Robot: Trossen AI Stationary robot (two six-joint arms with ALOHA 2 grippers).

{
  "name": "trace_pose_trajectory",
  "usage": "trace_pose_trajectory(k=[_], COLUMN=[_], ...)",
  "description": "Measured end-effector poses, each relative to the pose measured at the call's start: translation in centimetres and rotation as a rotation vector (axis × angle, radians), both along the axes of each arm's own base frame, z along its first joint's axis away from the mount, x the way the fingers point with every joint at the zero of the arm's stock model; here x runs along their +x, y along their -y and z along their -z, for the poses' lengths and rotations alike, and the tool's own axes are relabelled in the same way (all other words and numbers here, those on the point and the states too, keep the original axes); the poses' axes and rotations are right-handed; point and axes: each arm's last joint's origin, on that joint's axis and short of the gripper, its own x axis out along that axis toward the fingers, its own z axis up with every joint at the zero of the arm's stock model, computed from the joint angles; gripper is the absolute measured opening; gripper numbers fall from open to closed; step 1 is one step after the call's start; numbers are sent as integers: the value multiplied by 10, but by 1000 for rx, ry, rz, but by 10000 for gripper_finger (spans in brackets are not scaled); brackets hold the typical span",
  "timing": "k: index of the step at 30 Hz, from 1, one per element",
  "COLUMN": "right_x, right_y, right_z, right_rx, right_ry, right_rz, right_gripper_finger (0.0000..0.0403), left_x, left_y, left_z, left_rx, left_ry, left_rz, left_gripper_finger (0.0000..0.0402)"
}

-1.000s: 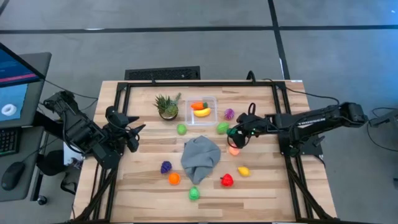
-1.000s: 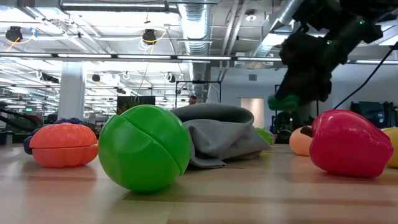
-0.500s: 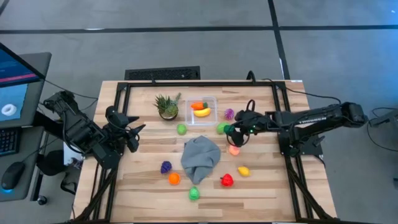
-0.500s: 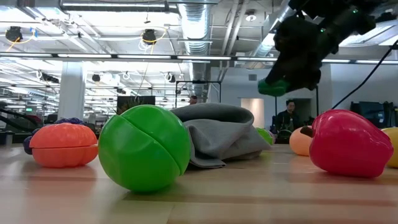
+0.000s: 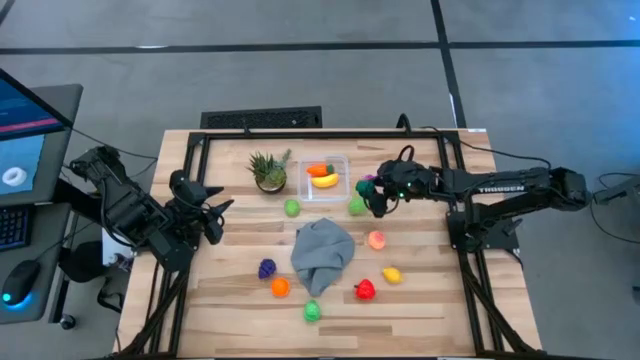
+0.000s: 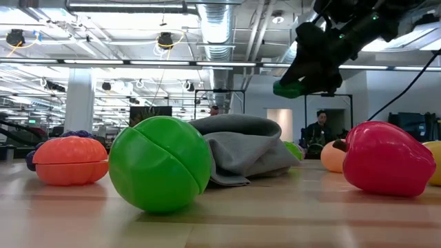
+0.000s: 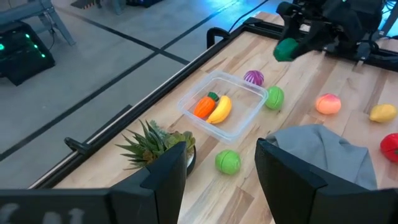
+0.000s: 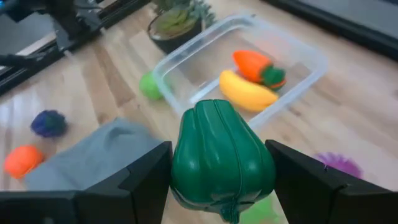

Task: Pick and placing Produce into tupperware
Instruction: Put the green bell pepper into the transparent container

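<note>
My right gripper (image 5: 373, 197) hangs over the table just right of the clear tupperware (image 5: 327, 177), shut on a dark green toy pepper (image 8: 221, 163). The low view also shows the pepper (image 6: 295, 88) high above the table. An orange carrot (image 8: 256, 66) and a yellow banana (image 8: 246, 92) lie inside the tupperware. My left gripper (image 5: 216, 220) waits open at the table's left side, with nothing between its fingers. Other produce lies loose on the table: a peach (image 5: 376, 239), a lemon (image 5: 391, 273), a red pepper (image 5: 365, 290), purple grapes (image 5: 267, 268). My right gripper pinches the green pepper between its two fingers, one on each of its sides (image 8: 180, 168). The fingers come from the table's right side, slanting down. The pepper is lifted clear of the table.
A spiky potted plant (image 5: 268, 170) stands left of the tupperware. A grey cloth (image 5: 322, 253) lies bunched at the table's middle. Green balls (image 5: 291, 207) (image 5: 357, 205) and a purple piece (image 5: 368, 183) lie near the tupperware. An orange piece (image 5: 280, 287) and a green ball (image 5: 312, 311) lie near the front.
My right gripper has risen and swung toward the table's far edge and the tupperware, carrying the green pepper clear of the table. The peach it hung over now shows uncovered.
</note>
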Motion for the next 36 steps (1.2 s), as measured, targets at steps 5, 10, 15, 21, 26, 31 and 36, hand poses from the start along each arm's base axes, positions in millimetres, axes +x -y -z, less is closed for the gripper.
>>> trace_pose_trajectory(k=[5,10,15,21,26,31,36], right_x=[-1,1,6,20,36,60,83], right_y=[14,23,31,35,40,50,68], right_z=[-4,-9,-5,9,17,16,14], right_rx=[-37,-86,-92,-67,-55,-64,-44], right_ry=[35,94,98,98,105,92,95], right_rz=[37,49,63,30,6,-46,-54], right_gripper_finger=[273,274,274,274,274,274,274], left_x=[0,0,0,0,0,0,1], left_y=[0,0,0,0,0,0,0], left_z=[0,-1,-1,-1,-1,-1,-1], left_rx=[11,21,21,17,14,8,14], left_ry=[11,20,21,25,28,33,44], left_rz=[-4,-7,-7,-10,-11,-15,-18], left_gripper_finger=[180,180,180,180,180,180,180])
